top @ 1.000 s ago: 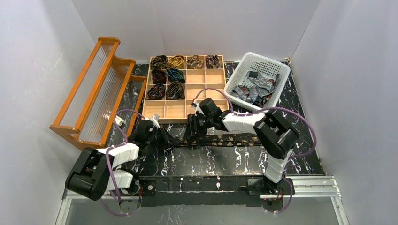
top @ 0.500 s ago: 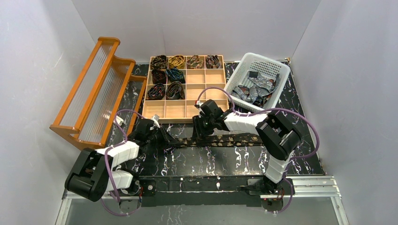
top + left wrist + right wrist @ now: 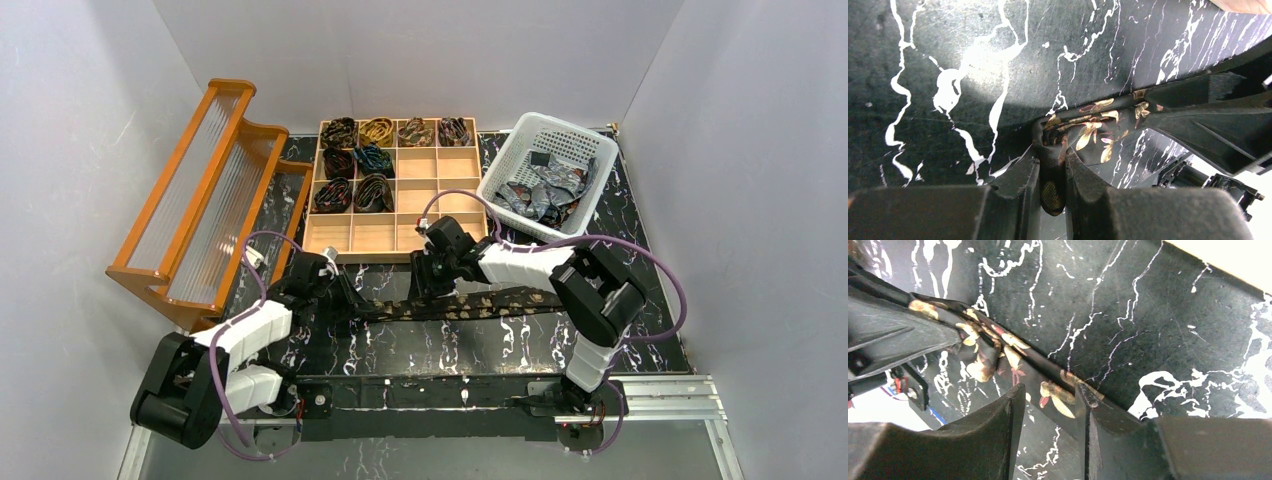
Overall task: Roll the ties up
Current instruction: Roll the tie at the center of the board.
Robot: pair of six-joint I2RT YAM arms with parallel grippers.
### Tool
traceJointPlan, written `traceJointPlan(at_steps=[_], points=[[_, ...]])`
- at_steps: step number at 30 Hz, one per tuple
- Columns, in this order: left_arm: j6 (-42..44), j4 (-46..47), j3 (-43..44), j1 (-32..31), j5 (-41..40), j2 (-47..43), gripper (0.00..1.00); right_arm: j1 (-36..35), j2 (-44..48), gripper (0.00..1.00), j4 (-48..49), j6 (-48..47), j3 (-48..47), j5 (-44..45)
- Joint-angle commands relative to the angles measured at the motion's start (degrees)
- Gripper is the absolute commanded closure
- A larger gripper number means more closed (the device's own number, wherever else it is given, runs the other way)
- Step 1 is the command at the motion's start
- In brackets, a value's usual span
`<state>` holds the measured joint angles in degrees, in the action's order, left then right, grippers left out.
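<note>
A dark tie point(image 3: 470, 303) with gold and red leaf print lies stretched across the black marbled table. My left gripper point(image 3: 343, 300) is shut on its left end; in the left wrist view the bunched fabric point(image 3: 1053, 172) is squeezed between the two fingers point(image 3: 1020, 185). My right gripper point(image 3: 427, 283) stands over the strip a little to the right. In the right wrist view the tie point(image 3: 1058, 390) runs slantwise across the gap of the open right gripper point(image 3: 1048, 395), touching the right finger point(image 3: 1087, 405). Several rolled ties point(image 3: 355, 160) sit in the wooden tray.
A wooden compartment tray point(image 3: 440, 195) stands behind the grippers. To its right a white basket point(image 3: 515, 150) holds loose grey-silver ties point(image 3: 545, 190). An orange wooden rack point(image 3: 200, 200) leans at the left. Grey walls close in on both sides.
My right gripper has slid a little to the right along the tie and its jaws have narrowed slightly. The left arm shifted slightly, still gripping the tie's end.
</note>
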<state>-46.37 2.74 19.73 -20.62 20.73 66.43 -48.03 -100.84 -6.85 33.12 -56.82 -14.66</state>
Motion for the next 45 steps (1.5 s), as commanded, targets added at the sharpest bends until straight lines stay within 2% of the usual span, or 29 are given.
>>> traceJointPlan(at_steps=[1, 5, 10, 22, 31, 33, 35, 38, 41, 44, 45], points=[[3.2, -7.9, 2.6, -0.1, -3.4, -2.1, 0.93, -0.2, 4.6, 0.49, 1.6, 3.0, -1.8, -0.9], [3.7, -9.9, 3.7, -0.2, -4.9, -3.1, 0.94, -0.5, 4.0, 0.49, 11.0, 10.8, -0.5, -8.3], [3.5, -11.3, 4.4, -0.2, -6.6, -4.4, 0.94, -2.5, 0.2, 0.58, 16.6, 18.5, -0.6, -10.2], [4.6, -12.4, 5.6, -0.3, -7.3, -3.3, 0.93, -3.5, -7.3, 0.61, 10.9, 18.4, -5.7, -9.8], [5.3, -12.5, 5.8, -0.4, -7.0, -2.3, 0.92, -3.8, -10.1, 0.57, 5.6, 17.7, -9.8, -9.1], [5.4, -12.7, 5.6, -0.4, -7.3, -2.3, 0.91, -3.9, -11.0, 0.6, 2.9, 17.4, -11.0, -8.1], [5.1, -12.7, 5.7, -0.5, -7.3, -2.4, 0.9, -3.9, -12.7, 0.67, 0.2, 17.2, -11.6, -7.1], [5.0, -12.7, 5.7, -0.4, -7.4, -2.6, 0.83, -3.9, -13.8, 0.77, -0.2, 17.3, -10.5, -7.5], [4.9, -12.7, 5.6, -0.4, -7.6, -2.9, 0.76, -3.9, -13.9, 0.79, -0.3, 17.4, -9.5, -6.5], [5.0, -12.8, 5.4, -0.4, -7.5, -3.0, 0.73, -3.8, -14.0, 0.81, -1.1, 17.2, -9.2, -5.1], [4.9, -13.0, 5.4, -0.4, -7.6, -3.1, 0.69, -3.8, -14.2, 0.81, -1.6, 16.9, -9.4, -4.6]])
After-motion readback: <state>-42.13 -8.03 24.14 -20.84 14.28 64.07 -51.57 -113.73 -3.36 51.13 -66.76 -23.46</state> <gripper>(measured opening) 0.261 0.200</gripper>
